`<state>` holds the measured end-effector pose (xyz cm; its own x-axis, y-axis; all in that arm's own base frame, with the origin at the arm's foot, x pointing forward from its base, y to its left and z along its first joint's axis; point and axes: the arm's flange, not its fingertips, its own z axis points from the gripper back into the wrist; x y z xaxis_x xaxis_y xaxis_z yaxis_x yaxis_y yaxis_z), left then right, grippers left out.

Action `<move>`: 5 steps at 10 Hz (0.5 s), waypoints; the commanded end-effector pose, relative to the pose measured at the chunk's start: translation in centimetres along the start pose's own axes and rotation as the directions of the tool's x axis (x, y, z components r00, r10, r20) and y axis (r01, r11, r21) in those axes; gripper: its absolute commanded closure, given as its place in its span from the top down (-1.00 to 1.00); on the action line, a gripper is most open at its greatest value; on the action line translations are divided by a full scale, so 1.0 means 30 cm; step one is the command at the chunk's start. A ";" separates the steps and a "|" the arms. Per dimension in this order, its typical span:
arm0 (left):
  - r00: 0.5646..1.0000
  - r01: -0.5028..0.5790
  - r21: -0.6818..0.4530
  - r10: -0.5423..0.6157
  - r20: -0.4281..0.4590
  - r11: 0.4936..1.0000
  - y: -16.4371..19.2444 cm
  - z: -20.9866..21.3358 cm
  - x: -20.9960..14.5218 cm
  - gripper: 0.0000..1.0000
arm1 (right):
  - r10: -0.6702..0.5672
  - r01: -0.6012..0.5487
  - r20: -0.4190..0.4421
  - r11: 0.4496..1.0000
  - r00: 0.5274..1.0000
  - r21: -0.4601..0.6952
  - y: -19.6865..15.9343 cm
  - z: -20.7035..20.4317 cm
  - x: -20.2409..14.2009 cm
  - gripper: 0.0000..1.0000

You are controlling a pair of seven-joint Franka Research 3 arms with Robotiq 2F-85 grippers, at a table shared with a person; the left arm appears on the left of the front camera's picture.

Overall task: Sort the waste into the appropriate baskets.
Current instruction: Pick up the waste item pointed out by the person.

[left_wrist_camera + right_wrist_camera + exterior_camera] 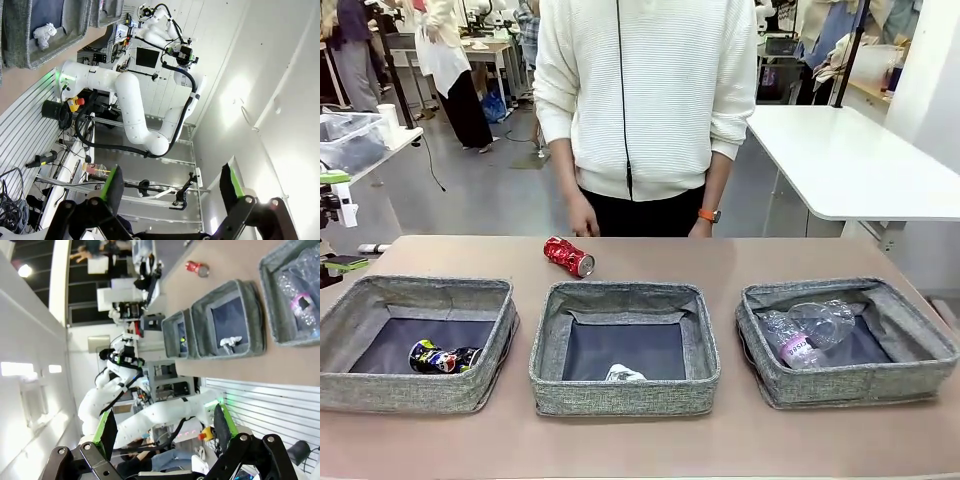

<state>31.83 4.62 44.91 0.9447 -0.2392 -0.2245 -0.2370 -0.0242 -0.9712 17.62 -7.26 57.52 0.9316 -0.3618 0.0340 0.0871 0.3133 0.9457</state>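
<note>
Three grey baskets stand in a row on the brown table. The left basket (410, 392) holds a dark multicoloured can (445, 357). A whitish paper wad (625, 374) lies in the middle basket (625, 398). In the right basket (850, 385) lie two clear bottles (810, 330), one purple-labelled. A red can (568, 256) lies on its side on the table beyond the middle basket. My left gripper (172, 185) is open and empty, aimed at a white wall, off the table. My right gripper (164, 427) is open and empty too, far from the baskets (230, 320), the bottles (302, 295) and the red can (196, 267).
A person in a white top (645, 90) stands at the far edge, both hands hanging near the table behind the red can. A white table (850, 160) stands at the back right. Bare tabletop runs in front of the baskets.
</note>
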 end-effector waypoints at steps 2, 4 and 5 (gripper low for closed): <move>1.000 0.015 -0.005 -0.015 0.007 1.000 -0.008 -0.009 0.001 1.00 | 0.027 -0.027 -0.002 0.999 1.000 0.017 0.016 0.000 0.013 1.00; 1.000 0.015 -0.005 -0.015 0.007 1.000 -0.008 -0.009 0.001 1.00 | 0.027 -0.027 -0.002 0.999 1.000 0.017 0.016 0.000 0.013 1.00; 1.000 0.015 -0.005 -0.015 0.007 1.000 -0.008 -0.009 0.001 1.00 | 0.027 -0.027 -0.002 0.999 1.000 0.017 0.016 0.000 0.013 1.00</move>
<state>31.83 4.62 44.91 0.9447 -0.2392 -0.2245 -0.2370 -0.0242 -0.9712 17.61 -7.25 57.52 0.9312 -0.3628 0.0360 0.0860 0.3145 0.9453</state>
